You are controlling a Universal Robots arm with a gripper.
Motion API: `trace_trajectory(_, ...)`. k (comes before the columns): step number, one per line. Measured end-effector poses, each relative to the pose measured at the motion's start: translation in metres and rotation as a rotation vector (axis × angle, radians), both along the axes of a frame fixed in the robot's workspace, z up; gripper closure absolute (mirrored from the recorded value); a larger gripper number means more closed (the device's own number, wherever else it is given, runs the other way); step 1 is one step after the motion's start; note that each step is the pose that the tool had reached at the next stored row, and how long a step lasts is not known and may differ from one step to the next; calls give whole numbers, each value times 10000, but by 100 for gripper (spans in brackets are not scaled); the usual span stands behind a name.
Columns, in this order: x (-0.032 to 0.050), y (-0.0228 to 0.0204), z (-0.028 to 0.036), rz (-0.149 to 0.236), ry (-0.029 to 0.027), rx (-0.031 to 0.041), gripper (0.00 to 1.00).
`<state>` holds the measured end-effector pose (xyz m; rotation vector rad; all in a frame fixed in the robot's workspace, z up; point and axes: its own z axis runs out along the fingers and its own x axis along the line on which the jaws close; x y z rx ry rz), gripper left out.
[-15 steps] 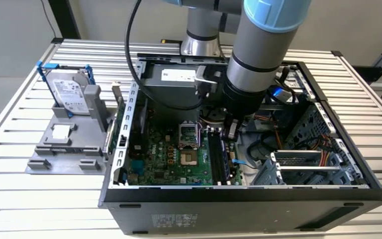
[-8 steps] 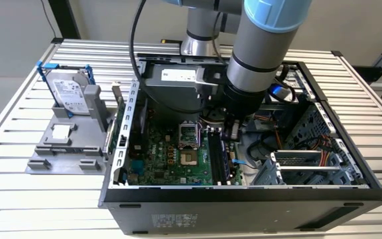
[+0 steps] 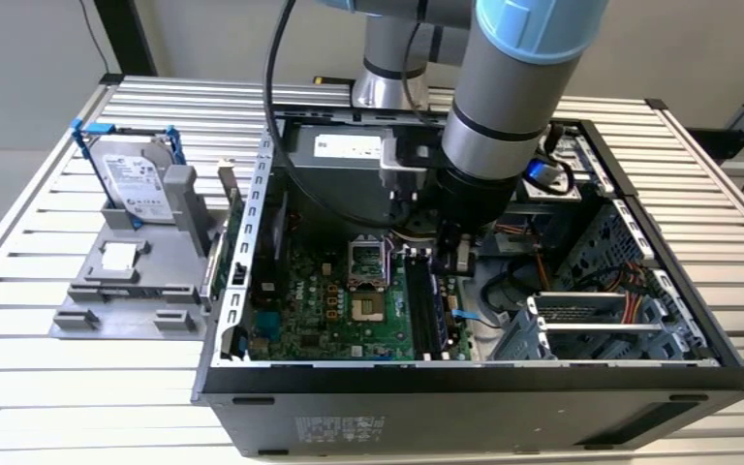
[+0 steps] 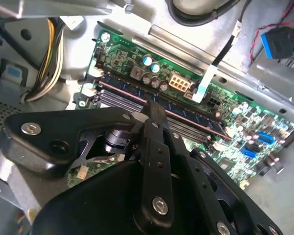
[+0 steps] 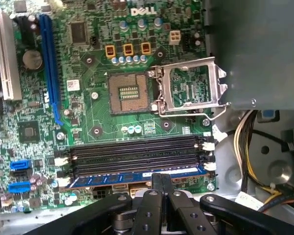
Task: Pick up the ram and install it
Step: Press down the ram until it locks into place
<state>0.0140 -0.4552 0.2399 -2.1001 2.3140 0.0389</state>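
The ram is a thin blue stick lying along the outermost black slot of the green motherboard, inside the open computer case. In the second wrist view the ram runs along that slot's length. My gripper is shut, its two black fingers pressed side by side. Their tips rest on the ram's upper edge near its middle, seen in the second wrist view as the gripper touching the stick. In the exterior view the gripper reaches straight down into the case over the slots.
Empty black memory slots lie beside the ram. The CPU socket is bare with its metal bracket flipped open. Cables and a drive cage crowd one side. A hard drive in a blue frame stands on a grey fixture outside.
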Motion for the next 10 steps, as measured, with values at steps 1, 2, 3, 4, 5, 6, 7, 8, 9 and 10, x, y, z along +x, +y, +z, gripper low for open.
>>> trace_trajectory(1,1,0,0,139,0,0,100)
trace_trajectory(2,1,0,0,262,-1,0,100)
trace_trajectory(3,2,0,0,385,0,0,100)
trace_trajectory(4,3,0,0,489,0,3,100)
trace_trajectory(5,6,-2,1,534,1,23,100)
trace_trajectory(6,7,-1,1,586,-1,52,100)
trace_trajectory(7,7,0,0,652,-3,72,100)
trace_trajectory(8,7,0,0,706,-3,75,100)
trace_trajectory(9,7,0,0,725,-2,75,100)
trace_trajectory(10,8,-3,0,734,-1,76,100)
